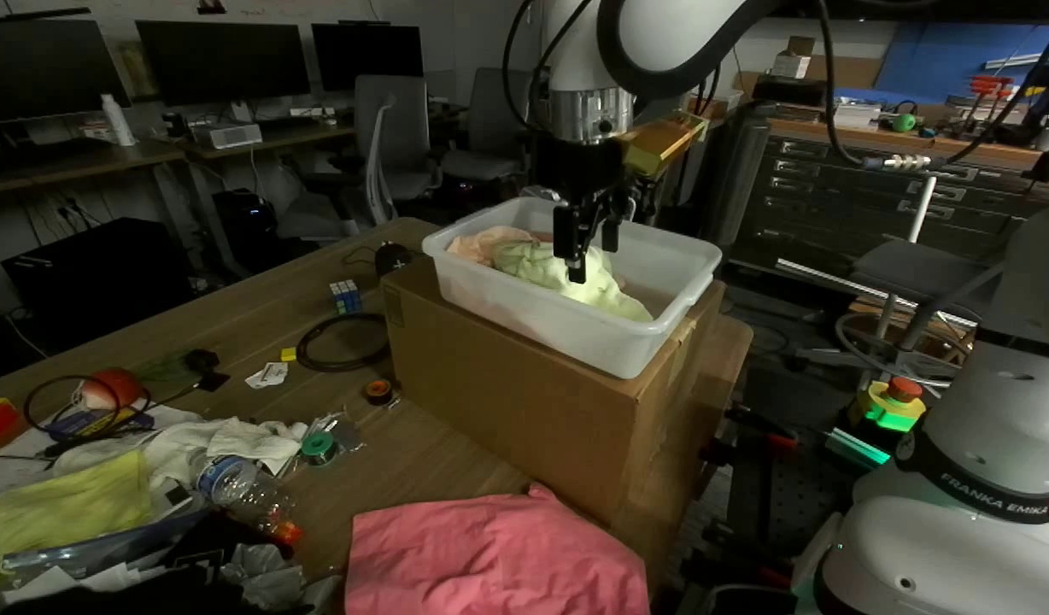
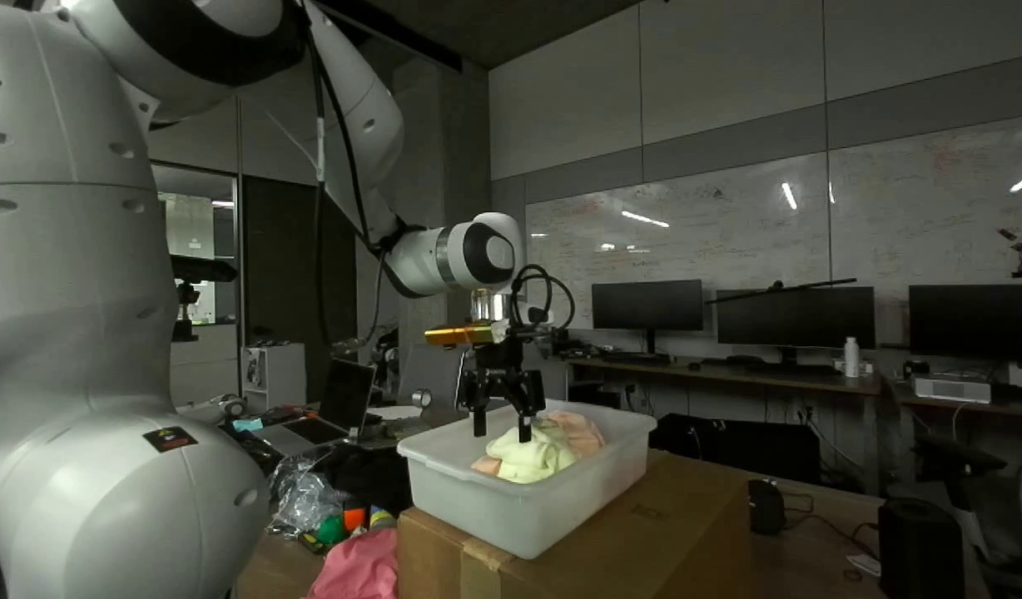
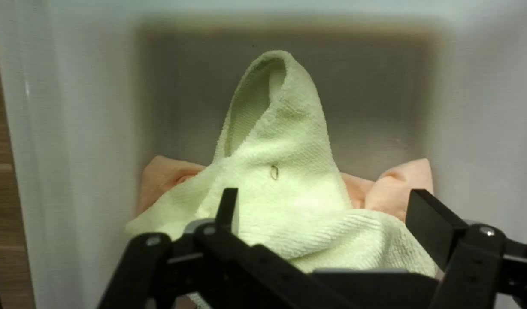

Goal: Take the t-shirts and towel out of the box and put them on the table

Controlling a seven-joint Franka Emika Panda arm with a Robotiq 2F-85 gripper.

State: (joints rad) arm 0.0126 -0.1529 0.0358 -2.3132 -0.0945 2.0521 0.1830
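Two cloths are held in white box (image 1: 507, 303) in exterior view: pale-green towel (image 1: 599, 292), peach cloth (image 1: 490, 243). Box is perched on carton (image 1: 516, 410); pink cloth (image 1: 490, 555), perhaps T-shirt already dealt with, is laid on table (image 1: 401, 474). In exterior view, gripper (image 2: 502, 431) is poised right above towel; contact not clear. In wrist view, fingers (image 3: 435, 229) are parted wide, nothing pinched. Towel is framed between them, folded peak pointed away from gripper, long axis crosswise to finger line. Straight descent is likely called for.
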